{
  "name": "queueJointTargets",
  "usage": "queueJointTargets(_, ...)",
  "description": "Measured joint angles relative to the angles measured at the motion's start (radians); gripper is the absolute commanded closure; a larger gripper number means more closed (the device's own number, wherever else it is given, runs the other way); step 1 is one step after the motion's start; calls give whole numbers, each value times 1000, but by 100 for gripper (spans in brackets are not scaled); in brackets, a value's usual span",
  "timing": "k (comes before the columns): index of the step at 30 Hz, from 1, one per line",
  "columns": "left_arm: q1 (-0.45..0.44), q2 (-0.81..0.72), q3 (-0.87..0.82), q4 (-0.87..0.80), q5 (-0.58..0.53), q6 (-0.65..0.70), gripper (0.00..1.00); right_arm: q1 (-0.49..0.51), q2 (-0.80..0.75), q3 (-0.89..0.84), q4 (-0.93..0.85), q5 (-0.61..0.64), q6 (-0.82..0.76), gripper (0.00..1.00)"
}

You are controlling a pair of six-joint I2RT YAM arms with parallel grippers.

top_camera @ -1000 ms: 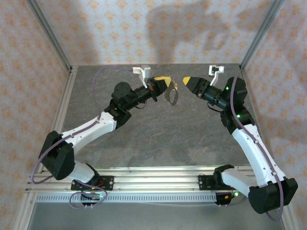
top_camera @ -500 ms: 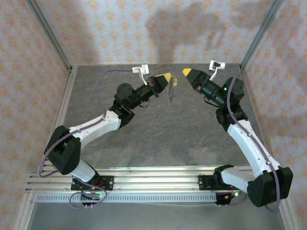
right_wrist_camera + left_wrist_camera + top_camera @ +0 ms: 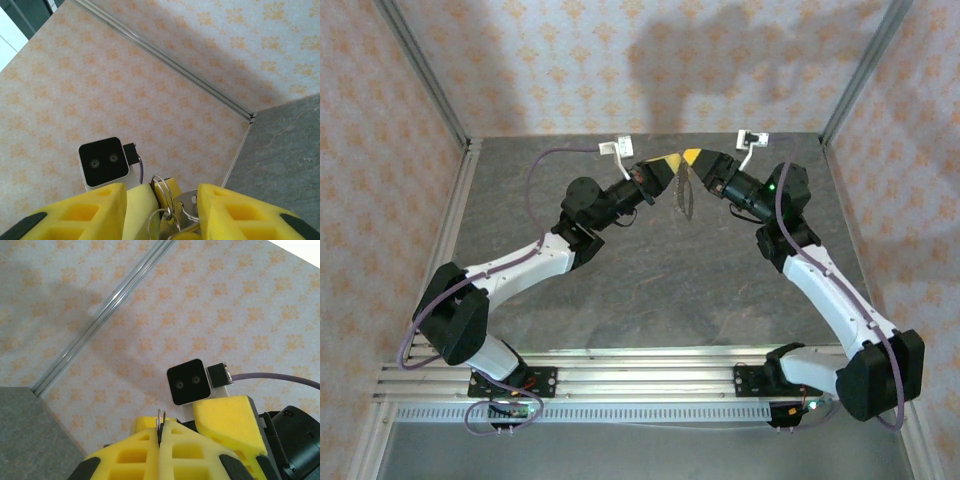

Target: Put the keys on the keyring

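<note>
While your left gripper (image 3: 669, 163) and right gripper (image 3: 695, 158) stand tip to tip high over the far end of the table (image 3: 650, 280), the coming move turns on the narrow space where they meet. The ring (image 3: 682, 196) hangs just below that point with its long axis running down toward the table, and it belongs to the left side. In the left wrist view your left fingers (image 3: 135, 452) are pressed flat together, and two thin strands of the ring (image 3: 160, 416) stand up out of the seam, so treat that gripper as clamped on it. Your right fingers (image 3: 85, 212) stand apart. In the right wrist view the ring (image 3: 163, 192) sits upright in the gap between them and touches neither pad, as far as you can see. Just beside the loop, toward the right-hand pad, lies a small flat piece of pale metal with a hole, probably the key (image 3: 188, 204). You cannot tell whether it is already threaded or only resting against the wire, nor what is carrying it. The right gripper is the one placed to work it, since the loop lies straight ahead of its open fingers and edge-on to them. From overhead you get the lie of both arms and the hang of the ring, but the key is too small there to pick out. The right wrist view gives you the loop and the key up close. The left wrist view settles the grip.
</note>
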Motion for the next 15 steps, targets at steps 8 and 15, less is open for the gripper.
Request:
queueJointTargets(8,0,8,0,0,-3,0,100,2,5,-11,4,6,0,85)
queueJointTargets(15,0,12,3,0,-11,0,100,1,10,-19,3,18,-3,100)
